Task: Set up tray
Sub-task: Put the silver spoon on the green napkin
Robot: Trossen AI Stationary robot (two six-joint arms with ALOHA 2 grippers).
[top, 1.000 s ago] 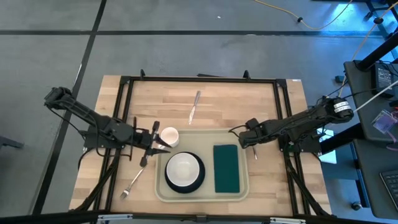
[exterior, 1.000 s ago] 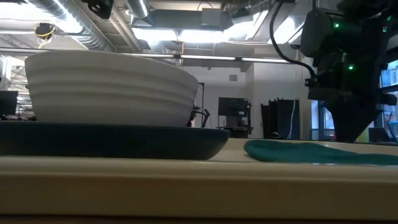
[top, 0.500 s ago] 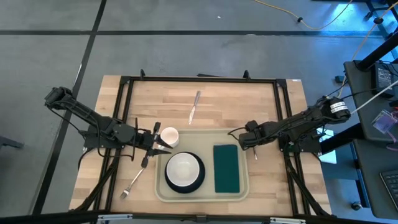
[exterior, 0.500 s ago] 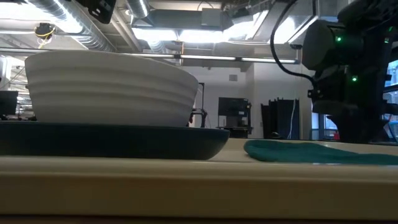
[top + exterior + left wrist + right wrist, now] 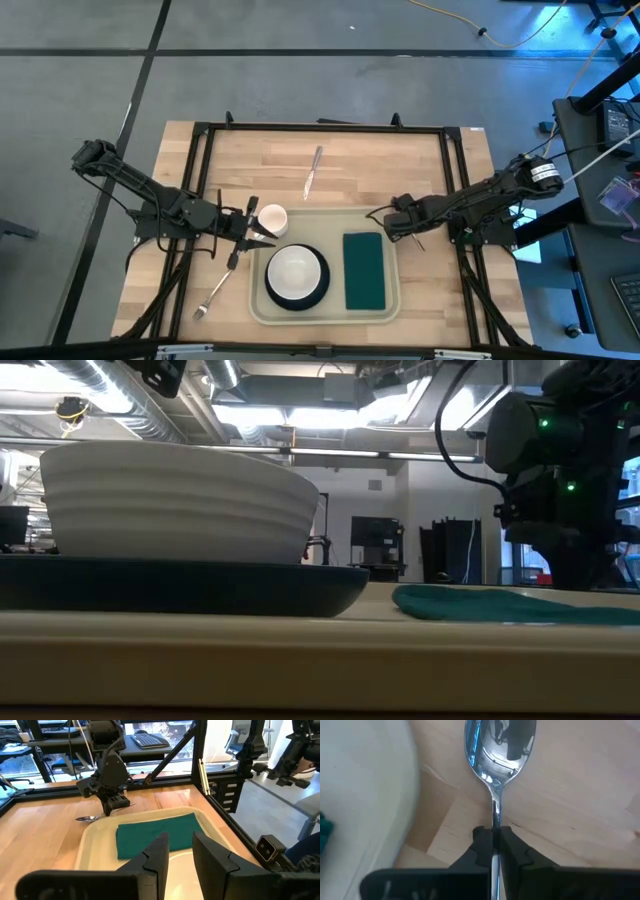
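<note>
1. Pale beige tray [image 5: 325, 312] at the table's six o'clock edge, already carrying a white bowl [image 5: 295, 270] on a dark plate [image 5: 320, 292] at its nine o'clock half and a green napkin [image 5: 364, 270] at its three o'clock half.
2. Right gripper [image 5: 494, 840] low on the wood just off the tray's three o'clock rim, pinched tight on the thin neck of a spoon [image 5: 497, 750], bowl of the spoon pointing away from the wrist. Gripped at the slim handle, probably because that is the only part narrow enough to clamp flat on the table.
3. Spoon lying on bare wood beside the tray, not inside it; likely bound for the napkin side.
4. Left gripper [image 5: 247, 236] waiting at the tray's ten o'clock corner, close beside a small white cup [image 5: 272, 218]; fingers [image 5: 159, 855] narrowly parted and holding nothing.
5. Fork [image 5: 216, 288] at the tray's eight o'clock side, knife [image 5: 313, 171] out at twelve o'clock, both untouched on the table.
6. Next, by judgement: lifting without the spoon pivoting in so thin a pinch.
</note>
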